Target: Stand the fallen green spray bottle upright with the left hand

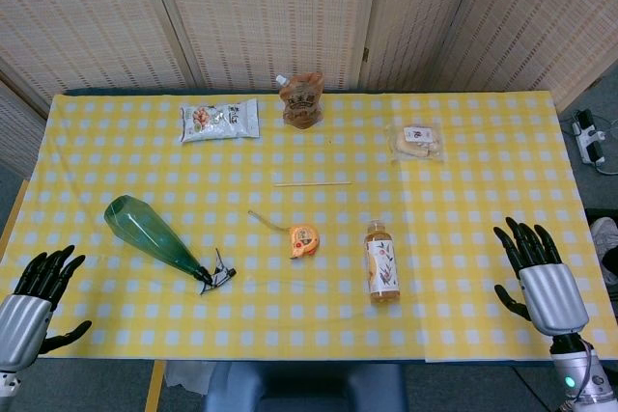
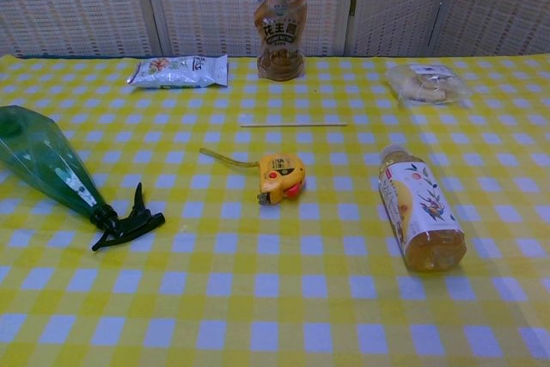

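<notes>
The green spray bottle (image 1: 153,233) (image 2: 45,163) lies on its side on the yellow checked tablecloth, left of centre, its black trigger nozzle (image 1: 217,274) (image 2: 127,221) pointing toward the front right. My left hand (image 1: 37,293) hovers at the table's front left corner, fingers spread, holding nothing, well to the left of the bottle. At the front right edge my right hand (image 1: 537,269) is also open and empty. Neither hand shows in the chest view.
An orange tape measure (image 1: 303,239) (image 2: 280,177) and a lying juice bottle (image 1: 381,261) (image 2: 418,210) sit mid-table. A thin stick (image 1: 312,183), a snack packet (image 1: 220,121), a brown pouch (image 1: 302,98) and a wrapped pastry (image 1: 417,140) lie farther back.
</notes>
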Action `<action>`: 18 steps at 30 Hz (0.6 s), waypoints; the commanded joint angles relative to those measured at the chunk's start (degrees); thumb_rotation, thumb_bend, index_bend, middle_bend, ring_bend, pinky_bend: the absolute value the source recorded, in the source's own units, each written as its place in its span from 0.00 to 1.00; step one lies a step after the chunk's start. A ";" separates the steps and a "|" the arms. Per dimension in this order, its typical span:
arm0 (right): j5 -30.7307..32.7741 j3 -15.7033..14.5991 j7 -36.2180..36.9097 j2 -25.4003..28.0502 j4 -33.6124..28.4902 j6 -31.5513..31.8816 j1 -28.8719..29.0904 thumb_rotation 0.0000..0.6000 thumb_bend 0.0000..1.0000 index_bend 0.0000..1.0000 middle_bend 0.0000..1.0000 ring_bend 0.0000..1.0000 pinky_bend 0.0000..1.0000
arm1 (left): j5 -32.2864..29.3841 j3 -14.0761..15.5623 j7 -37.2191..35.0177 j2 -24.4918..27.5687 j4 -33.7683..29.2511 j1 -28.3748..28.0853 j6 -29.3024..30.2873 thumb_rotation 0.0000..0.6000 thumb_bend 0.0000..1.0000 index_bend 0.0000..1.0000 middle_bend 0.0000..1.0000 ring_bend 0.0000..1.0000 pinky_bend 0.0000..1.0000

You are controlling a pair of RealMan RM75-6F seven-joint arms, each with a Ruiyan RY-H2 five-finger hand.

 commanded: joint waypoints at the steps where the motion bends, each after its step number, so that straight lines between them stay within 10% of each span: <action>1: 0.08 -0.09 -0.03 -0.01 -0.02 -0.35 0.13 1.00 0.31 0.00 0.00 0.00 0.00 | -0.23 -0.01 -0.09 -0.02 0.06 -0.08 -0.23 1.00 0.21 0.00 0.00 0.00 0.00; 18: -4.14 -1.36 4.88 2.19 0.36 1.95 -0.41 1.00 0.31 0.00 0.00 0.00 0.00 | 2.89 -0.62 3.16 -3.77 2.45 -1.16 1.46 1.00 0.21 0.00 0.00 0.00 0.02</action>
